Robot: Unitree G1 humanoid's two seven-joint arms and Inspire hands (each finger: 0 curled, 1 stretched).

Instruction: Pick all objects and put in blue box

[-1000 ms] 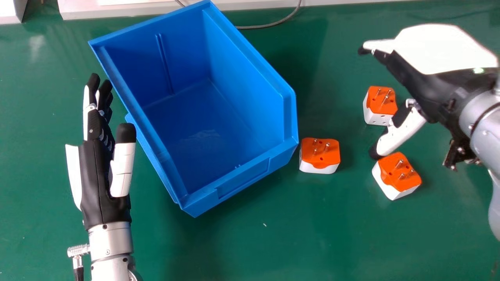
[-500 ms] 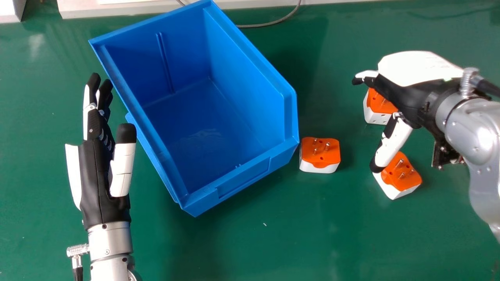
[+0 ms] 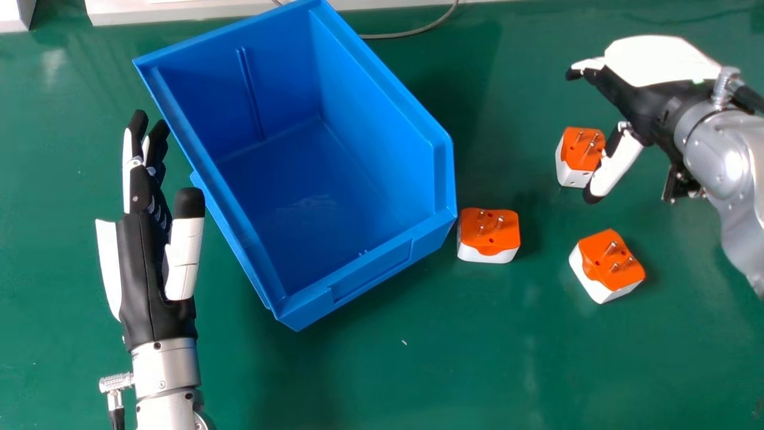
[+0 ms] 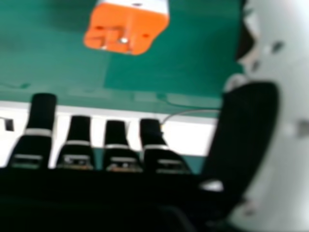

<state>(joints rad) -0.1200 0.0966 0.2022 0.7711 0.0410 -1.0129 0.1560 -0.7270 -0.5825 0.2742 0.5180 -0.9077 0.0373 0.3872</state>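
Well, a grey cable (image 3: 397,35) curves on the green tabletop (image 3: 370,382).

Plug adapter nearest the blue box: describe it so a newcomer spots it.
Find the big blue box on the green table. Just off its right-hand corner sits a white adapter, orange on top. Its two lookalikes lie farther right, well away from the box.

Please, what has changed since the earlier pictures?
The right hand came nearer the robot, then moved away again, its thumb now clear of the nearest plug. Nothing was grasped or released. This plug, the farthest plug, the plug beside the blue box and the left hand stayed.
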